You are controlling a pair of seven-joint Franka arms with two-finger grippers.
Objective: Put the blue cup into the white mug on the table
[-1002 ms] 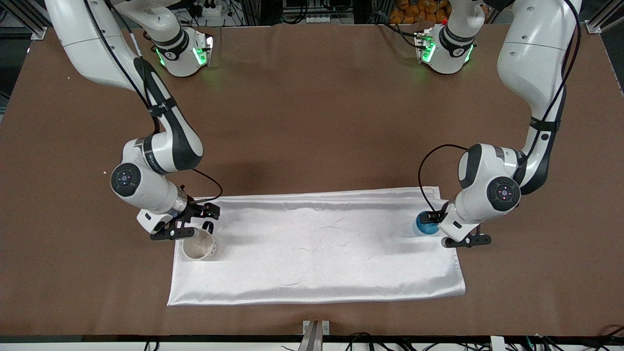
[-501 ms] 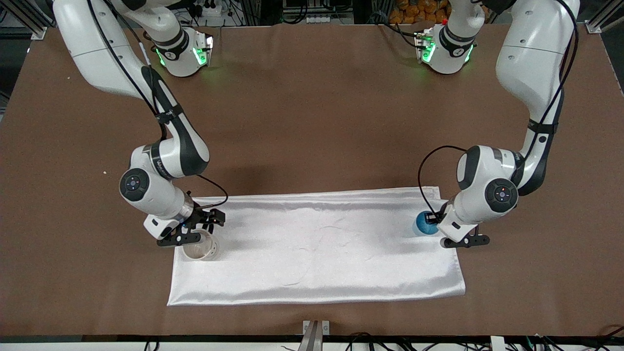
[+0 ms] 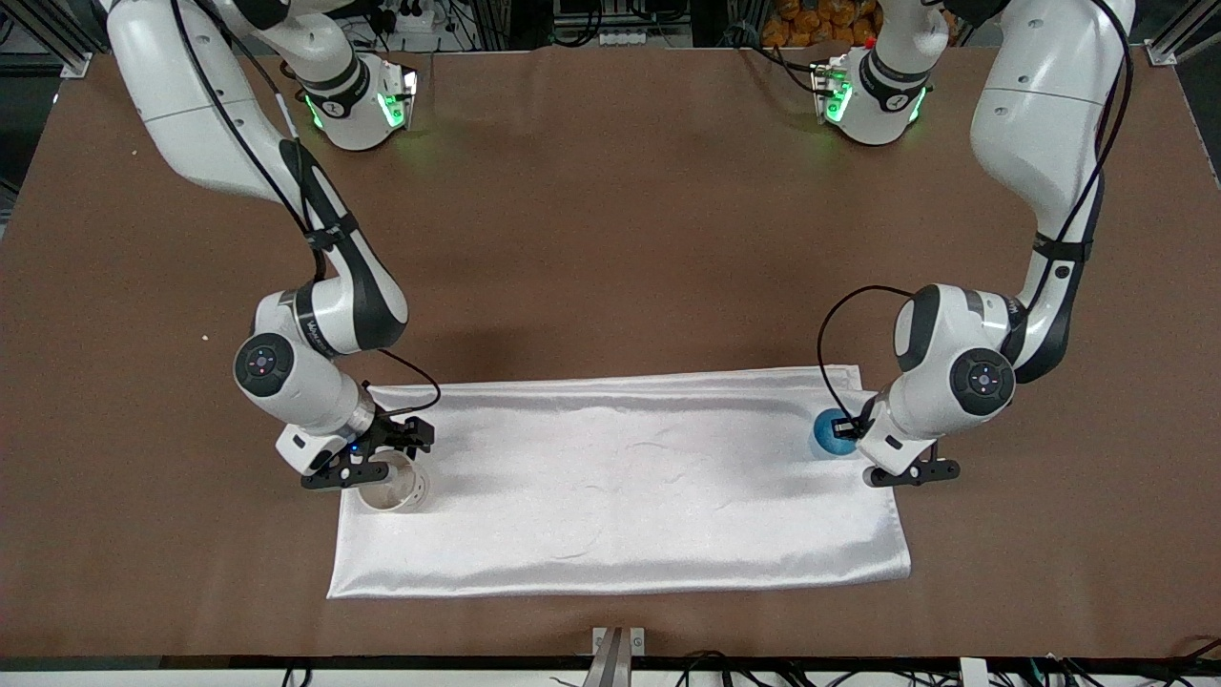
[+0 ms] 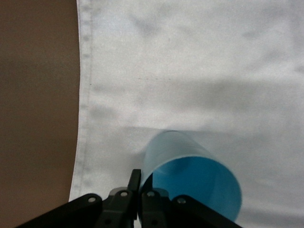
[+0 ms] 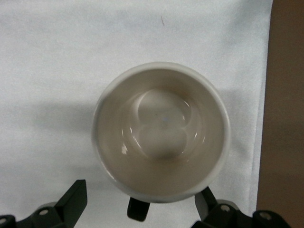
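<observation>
With the left end effector pinched together on the small blue cup's rim at the shiny white cloth's left-arm end, lift it straight, while the right end effector, fingers apart, straddles the white cylindrical mug's handle side on the cloth.

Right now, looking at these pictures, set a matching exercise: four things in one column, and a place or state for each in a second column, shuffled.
Things
1. blue cup
2. white mug
3. white cloth
4. table

Places or states
A. brown, bearing everything else
B. held at its rim by the left gripper
C. spread flat under both vessels
D. empty, on the cloth's end toward the right arm, right gripper open above it

Pairs: 1-B, 2-D, 3-C, 4-A
</observation>
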